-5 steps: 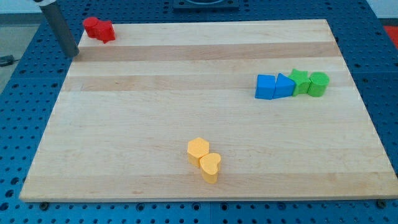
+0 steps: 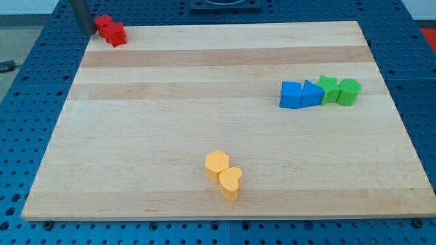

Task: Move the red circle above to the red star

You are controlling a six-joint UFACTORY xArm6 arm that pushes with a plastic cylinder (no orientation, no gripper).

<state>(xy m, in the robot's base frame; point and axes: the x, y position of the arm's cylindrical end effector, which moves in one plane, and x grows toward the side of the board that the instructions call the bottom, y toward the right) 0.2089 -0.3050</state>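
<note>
Two red blocks sit touching at the board's top left corner. The upper left one (image 2: 103,24) is a circle and the lower right one (image 2: 116,34) is a star. My tip (image 2: 88,29) is at the view's top left, just off the board's edge. It stands immediately left of the upper red block, close to touching it.
The wooden board (image 2: 225,122) lies on a blue perforated table. A blue block (image 2: 291,95) and a blue triangle-like block (image 2: 310,94) stand in a row with two green blocks (image 2: 330,89) (image 2: 349,91) at the right. A yellow hexagon (image 2: 216,163) and a yellow heart (image 2: 230,182) sit at the bottom middle.
My tip has moved up and a little right, from beside the board's left edge to the top left corner. The red blocks appear slightly shifted.
</note>
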